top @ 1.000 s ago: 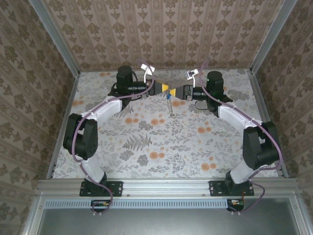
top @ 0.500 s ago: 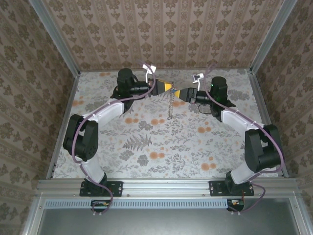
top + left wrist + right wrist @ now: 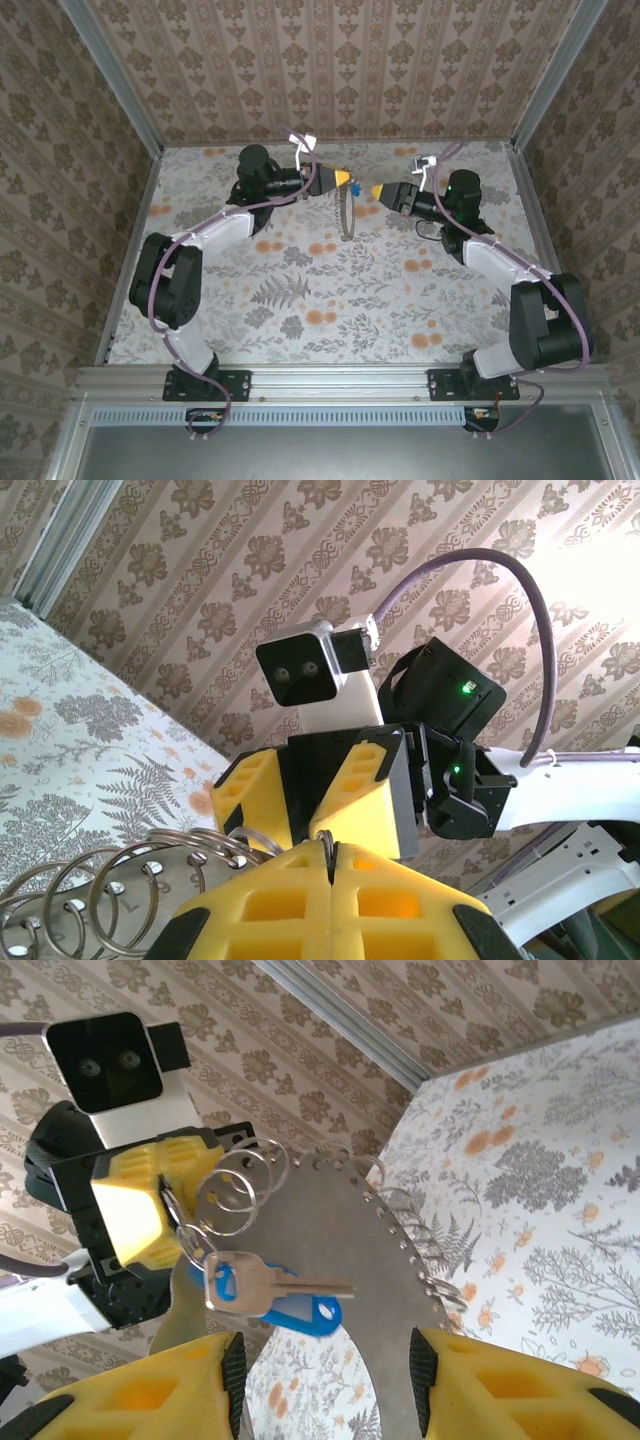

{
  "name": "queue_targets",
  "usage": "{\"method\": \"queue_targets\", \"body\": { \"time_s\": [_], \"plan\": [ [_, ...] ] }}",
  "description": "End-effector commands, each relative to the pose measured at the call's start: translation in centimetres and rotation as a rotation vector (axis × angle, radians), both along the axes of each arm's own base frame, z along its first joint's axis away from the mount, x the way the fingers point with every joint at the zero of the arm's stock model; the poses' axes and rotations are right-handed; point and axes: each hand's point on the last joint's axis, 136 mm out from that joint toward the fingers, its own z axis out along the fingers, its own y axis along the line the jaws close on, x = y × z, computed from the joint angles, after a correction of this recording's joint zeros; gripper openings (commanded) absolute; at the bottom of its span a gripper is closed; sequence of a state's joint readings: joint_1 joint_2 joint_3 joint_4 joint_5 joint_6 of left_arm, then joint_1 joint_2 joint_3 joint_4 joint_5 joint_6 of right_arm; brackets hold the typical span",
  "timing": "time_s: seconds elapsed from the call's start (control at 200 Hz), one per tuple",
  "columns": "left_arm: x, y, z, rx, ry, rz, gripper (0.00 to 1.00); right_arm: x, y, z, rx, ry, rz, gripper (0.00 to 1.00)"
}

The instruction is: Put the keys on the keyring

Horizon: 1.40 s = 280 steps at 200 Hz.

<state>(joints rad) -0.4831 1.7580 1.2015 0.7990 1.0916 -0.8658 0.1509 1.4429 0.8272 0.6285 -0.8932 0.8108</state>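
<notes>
Evidently the small silvery key with a bright blue plastic piece behind it hangs from a little split ring on the large flat grey metal oval keyring [image 3: 330, 1230], held above the far middle of the table. The left gripper [image 3: 346, 180] is clamped tight on that ring. The right gripper [image 3: 377, 190], just to its right, is half open and empty. If the pinch slips, everything drops. I cannot tell whether the key is fully threaded.
</notes>
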Motion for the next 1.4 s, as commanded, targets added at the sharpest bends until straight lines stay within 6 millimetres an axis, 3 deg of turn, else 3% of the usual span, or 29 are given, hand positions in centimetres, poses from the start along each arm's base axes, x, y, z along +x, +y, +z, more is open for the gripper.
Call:
{"method": "queue_targets", "body": {
  "time_s": [0.0,0.52,0.81,0.91,1.155,1.255,1.395],
  "plan": [
    [-1.0,0.6,3.0,-0.058,-0.078,0.002,0.0,-0.5,0.4,1.9,0.01,-0.071,-0.002,0.5],
    [-1.1,0.4,3.4,-0.068,-0.076,-0.002,0.0,-1.9,3.3,2.7,-0.032,-0.114,0.062,0.48],
    [-1.3,0.2,3.5,-0.07,-0.078,-0.009,0.0,-1.0,4.6,2.8,-0.035,-0.114,0.076,0.44],
    [-1.3,0.2,3.5,-0.071,-0.078,-0.005,0.0,-0.7,4.9,2.5,-0.035,-0.107,0.08,0.38],
    [-1.1,0.3,3.7,-0.083,-0.075,0.008,0.0,-1.7,4.7,1.7,-0.048,-0.099,0.086,0.06],
    [-1.0,0.4,4.1,-0.101,-0.076,0.012,0.0,-2.2,4.5,1.6,-0.056,-0.098,0.084,0.0],
    [-0.7,0.6,4.3,-0.117,-0.069,0.02,0.0,-2.6,4.4,1.6,-0.059,-0.098,0.088,0.0]
  ]
}}
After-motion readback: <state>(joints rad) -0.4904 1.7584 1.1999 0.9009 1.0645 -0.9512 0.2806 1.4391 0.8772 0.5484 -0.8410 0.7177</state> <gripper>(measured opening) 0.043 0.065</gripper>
